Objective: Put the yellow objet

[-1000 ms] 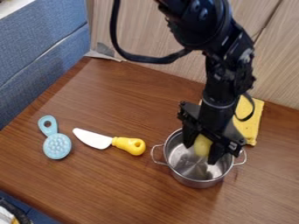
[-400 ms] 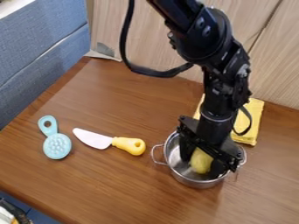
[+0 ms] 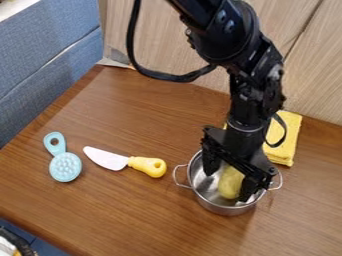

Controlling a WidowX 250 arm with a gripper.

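End effector (image 3: 228, 185): I read it as spread, fingers wide apart, with a sliver of pot interior between the object and the finger on the knife's side. Yellow object (image 3: 231, 183): between those fingers, inside the metal pot (image 3: 223, 210), apparently resting low in it; contact with the far finger I cannot tell. Step in hand, my judgement: release and clear; placement nearly done. Procedure: keep the fingers wide, lift straight up, slowly, until the tips pass the rim, and only then swing away. Risks: a sideways drift drags the object or hooks the rim and tips the pot; closing early re-grips it. Behind the end effector: folded yellow cloth (image 3: 287, 140) on the worktop (image 3: 153, 215). Off to its left in view: toy knife (image 3: 125, 161), then, farther, blue toy brush (image 3: 65, 167).
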